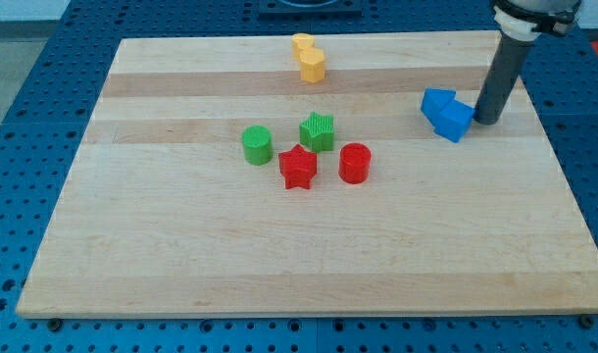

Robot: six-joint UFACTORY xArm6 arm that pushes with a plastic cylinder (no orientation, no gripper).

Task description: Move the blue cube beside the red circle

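Observation:
The blue cube (455, 120) sits at the view's right, touching a second blue block (437, 102) just up-left of it. The red circle (354, 163) stands near the board's middle, well left of and below the blue cube. My tip (487, 120) rests on the board right next to the blue cube's right side, touching it or nearly so. The dark rod rises from there toward the view's top right.
A red star (298, 167) lies left of the red circle. A green star (318, 131) and a green cylinder (257, 144) sit above and to either side of it. Two yellow blocks (308, 57) lie at the top of the wooden board (181, 255).

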